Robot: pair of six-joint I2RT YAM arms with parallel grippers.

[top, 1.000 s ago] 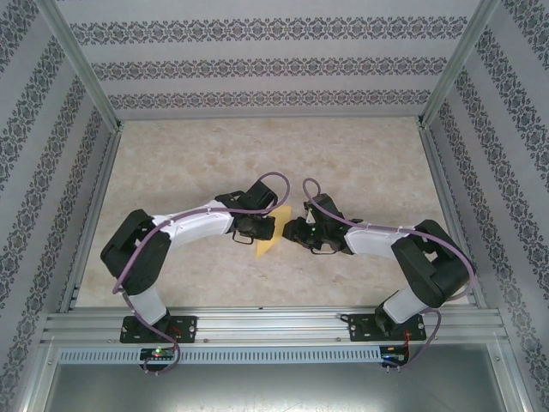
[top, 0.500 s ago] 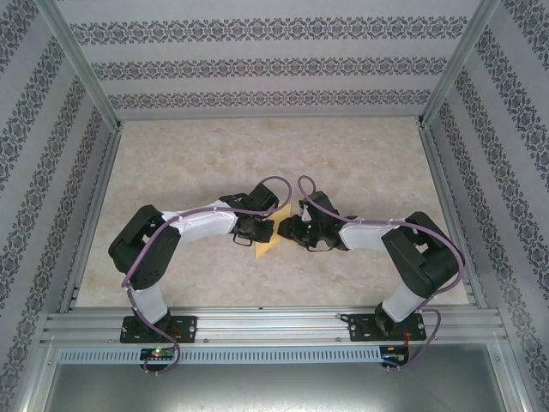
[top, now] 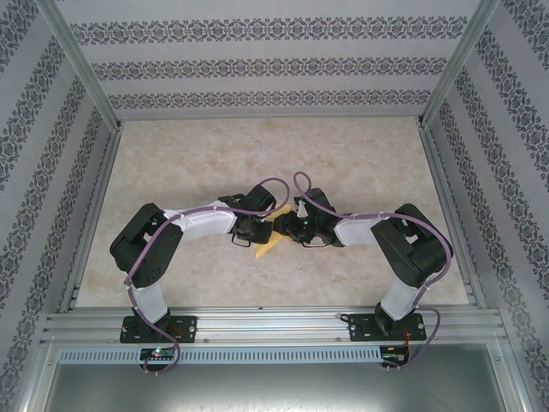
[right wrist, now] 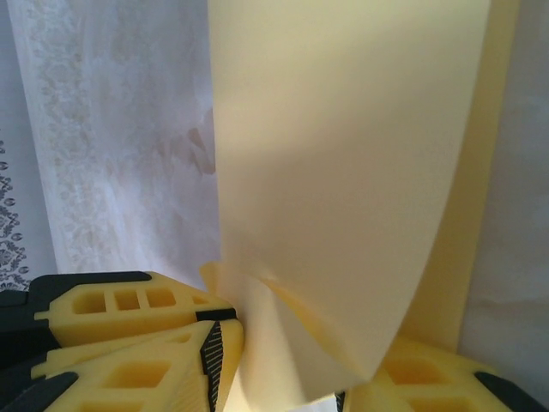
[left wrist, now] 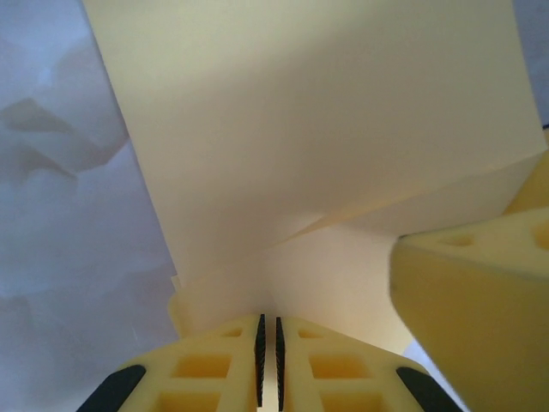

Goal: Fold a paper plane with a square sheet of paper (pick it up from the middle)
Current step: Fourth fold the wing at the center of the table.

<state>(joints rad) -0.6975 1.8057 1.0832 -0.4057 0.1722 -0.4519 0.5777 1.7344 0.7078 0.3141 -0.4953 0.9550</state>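
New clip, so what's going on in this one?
Both arms are at the middle of the table with a yellow sheet of paper between them. The left tool is shut on the sheet, which shows creases and overlapping layers. The right tool stands open, with a curled part of the paper running up between its fingers. The paper is partly folded and not yet a plane.

Paper [top: 268, 246] lies between left claw [top: 259, 230] and right claw [top: 280, 228].
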